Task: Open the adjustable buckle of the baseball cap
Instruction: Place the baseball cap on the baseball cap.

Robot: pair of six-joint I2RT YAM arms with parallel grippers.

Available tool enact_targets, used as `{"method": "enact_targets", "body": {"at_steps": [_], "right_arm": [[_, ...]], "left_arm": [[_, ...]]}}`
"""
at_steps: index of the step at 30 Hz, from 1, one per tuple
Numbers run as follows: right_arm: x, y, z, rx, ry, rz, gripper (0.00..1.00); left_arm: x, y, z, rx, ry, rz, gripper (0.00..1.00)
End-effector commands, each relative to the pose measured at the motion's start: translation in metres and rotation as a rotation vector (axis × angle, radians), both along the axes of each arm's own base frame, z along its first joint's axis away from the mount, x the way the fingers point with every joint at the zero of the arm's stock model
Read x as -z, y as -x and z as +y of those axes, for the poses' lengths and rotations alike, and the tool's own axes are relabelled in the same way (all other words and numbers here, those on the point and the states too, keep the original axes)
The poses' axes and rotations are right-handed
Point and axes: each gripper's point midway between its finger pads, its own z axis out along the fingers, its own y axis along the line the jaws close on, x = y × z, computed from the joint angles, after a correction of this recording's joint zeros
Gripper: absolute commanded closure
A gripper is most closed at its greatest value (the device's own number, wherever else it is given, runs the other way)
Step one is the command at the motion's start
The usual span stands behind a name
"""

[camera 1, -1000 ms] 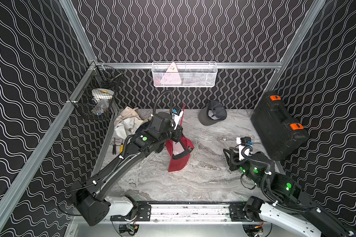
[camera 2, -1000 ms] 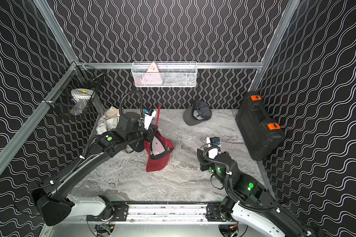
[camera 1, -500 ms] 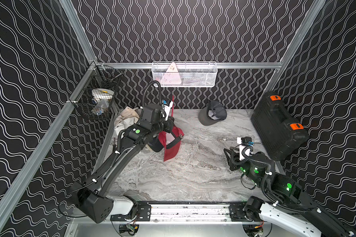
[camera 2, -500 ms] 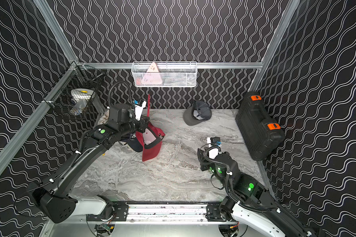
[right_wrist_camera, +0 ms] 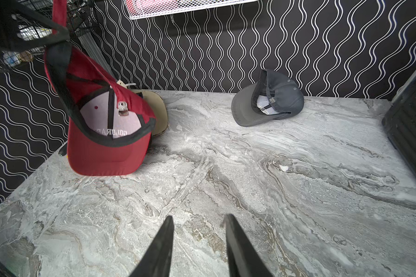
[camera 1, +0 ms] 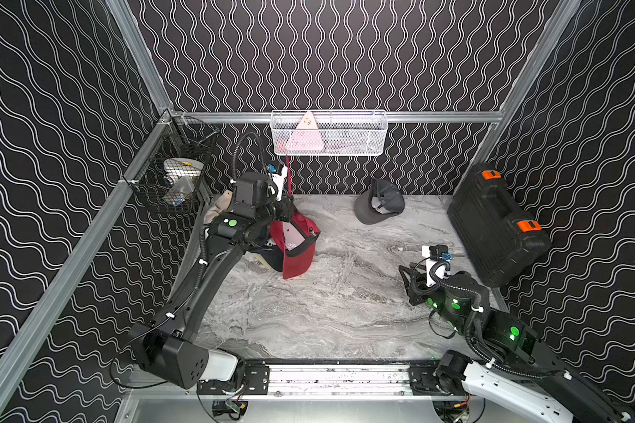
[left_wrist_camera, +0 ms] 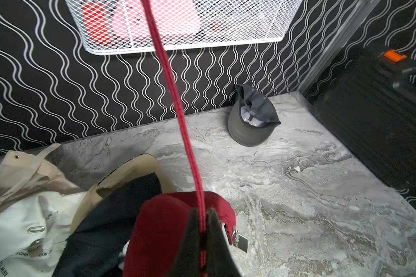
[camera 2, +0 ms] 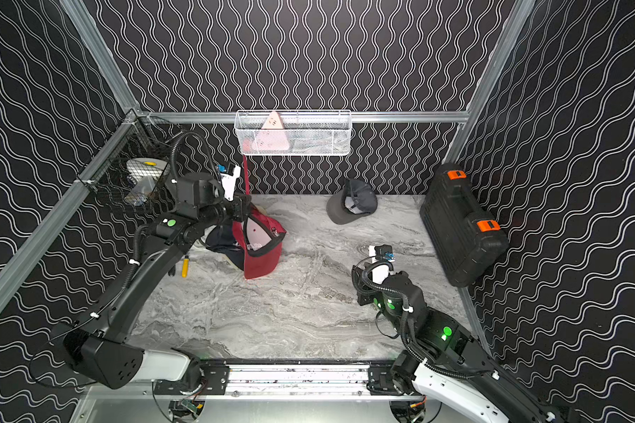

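Note:
A red baseball cap hangs inside-out-facing, brim down, from its long red strap. My left gripper is shut on that strap just above the crown, and the free strap end rises past it. The small metal buckle sits on the cap's back edge, apart from the fingers. The brim is at or just above the tabletop. My right gripper stands open and empty over the right side of the table.
A grey cap lies upside down by the back wall. A black case leans at the right. A white wire basket hangs on the back rail, a black one at the left. Other caps are piled under my left arm.
My left gripper has carried the red cap by its strap leftward and toward the back wall. The right arm has not moved.

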Motion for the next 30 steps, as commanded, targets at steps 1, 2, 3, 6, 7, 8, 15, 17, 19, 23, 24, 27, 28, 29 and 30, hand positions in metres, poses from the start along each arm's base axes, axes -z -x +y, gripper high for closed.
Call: {"method": "enact_targets", "body": {"at_steps": [1, 2, 3, 6, 7, 8, 15, 17, 19, 23, 24, 27, 28, 29, 30], "right_arm": [[0.0, -0.001, -0.001, 0.016, -0.016, 0.004, 0.63], [-0.001, -0.001, -0.001, 0.016, -0.02, 0.003, 0.63], [0.0, 0.0, -0.001, 0.015, -0.019, 0.005, 0.63], [-0.001, -0.001, -0.001, 0.017, -0.017, 0.007, 0.63], [-0.001, -0.001, -0.002, 0.019, -0.015, 0.008, 0.62], [-0.001, -0.001, -0.002, 0.021, -0.015, 0.008, 0.62], [0.003, 0.0, -0.005, 0.03, -0.019, 0.019, 0.62], [0.003, 0.002, -0.006, 0.033, -0.02, 0.02, 0.62], [0.003, 0.002, -0.009, 0.038, -0.022, 0.018, 0.62], [0.002, 0.004, -0.011, 0.043, -0.022, 0.018, 0.62], [0.002, 0.004, -0.012, 0.044, -0.021, 0.018, 0.62], [0.004, 0.003, -0.012, 0.047, -0.021, 0.018, 0.62], [0.005, 0.003, -0.011, 0.048, -0.021, 0.019, 0.61], [0.006, 0.002, -0.01, 0.046, -0.019, 0.023, 0.61], [0.007, 0.002, -0.009, 0.046, -0.017, 0.029, 0.61]], "left_arm": [[-0.015, -0.007, 0.009, -0.021, 0.032, -0.04, 1.0], [-0.015, -0.009, 0.014, -0.035, 0.028, -0.041, 1.0], [-0.017, -0.011, 0.019, -0.048, 0.025, -0.044, 1.0], [-0.02, -0.016, 0.038, -0.09, 0.025, -0.049, 1.0], [-0.021, -0.018, 0.044, -0.099, 0.034, -0.049, 1.0], [-0.021, -0.02, 0.049, -0.11, 0.043, -0.048, 1.0], [-0.005, -0.032, 0.092, -0.227, 0.066, -0.016, 1.0], [-0.002, -0.033, 0.103, -0.265, 0.07, -0.011, 1.0], [0.001, -0.033, 0.111, -0.308, 0.063, -0.002, 0.99], [0.002, -0.032, 0.127, -0.405, 0.033, 0.014, 0.28], [0.0, -0.031, 0.131, -0.428, 0.029, 0.004, 0.21], [-0.011, -0.024, 0.131, -0.42, 0.027, -0.034, 0.01], [-0.013, -0.022, 0.131, -0.419, 0.027, -0.039, 0.01], [-0.016, -0.02, 0.13, -0.415, 0.03, -0.045, 0.01], [-0.019, -0.018, 0.128, -0.407, 0.032, -0.053, 0.01]]}}
